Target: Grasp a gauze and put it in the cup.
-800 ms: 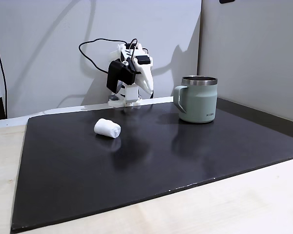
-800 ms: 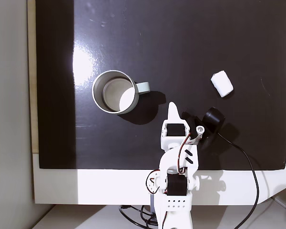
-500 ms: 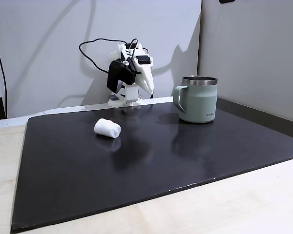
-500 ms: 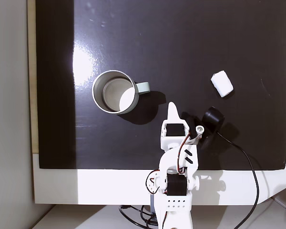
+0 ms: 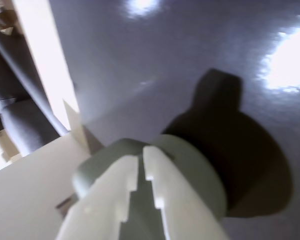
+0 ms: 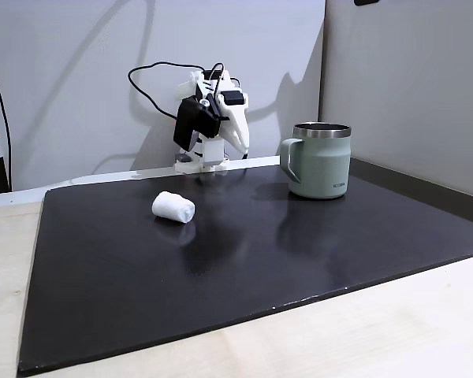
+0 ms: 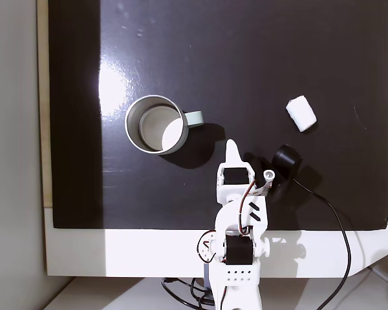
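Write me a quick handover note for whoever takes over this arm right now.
Gripper: empty, fingers close together, folded back near the arm's base and above the mat.
Gauze: lying on the black mat, to the right of the gripper in the top-down fixed view, untouched.
Cup: upright on the mat to the gripper's left in that view, nothing visible inside.
Done: nothing yet.
Left: reach the gauze, grasp it, carry it over and drop it in the cup.

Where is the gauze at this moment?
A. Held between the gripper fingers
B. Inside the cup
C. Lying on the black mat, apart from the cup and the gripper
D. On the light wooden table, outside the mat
C: in both fixed views the gauze lies alone on the black mat, away from the cup and the gripper.
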Robot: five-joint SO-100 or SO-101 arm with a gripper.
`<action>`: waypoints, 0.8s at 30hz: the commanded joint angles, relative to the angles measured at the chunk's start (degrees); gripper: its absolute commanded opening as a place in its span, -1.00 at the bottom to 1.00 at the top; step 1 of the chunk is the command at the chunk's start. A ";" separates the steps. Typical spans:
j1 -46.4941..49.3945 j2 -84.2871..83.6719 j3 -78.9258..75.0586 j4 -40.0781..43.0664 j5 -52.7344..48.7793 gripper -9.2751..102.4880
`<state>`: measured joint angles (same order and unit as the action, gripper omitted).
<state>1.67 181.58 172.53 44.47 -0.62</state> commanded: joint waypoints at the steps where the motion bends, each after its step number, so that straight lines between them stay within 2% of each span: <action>1: 1.85 0.53 -4.22 1.58 0.35 -0.83; 5: 1.76 -0.62 -13.36 4.66 2.20 -0.83; 12: 5.10 -17.05 -31.90 7.82 9.14 -0.83; 24: 15.64 -32.61 -44.03 9.76 20.13 -0.83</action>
<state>15.29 153.72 134.82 53.53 16.96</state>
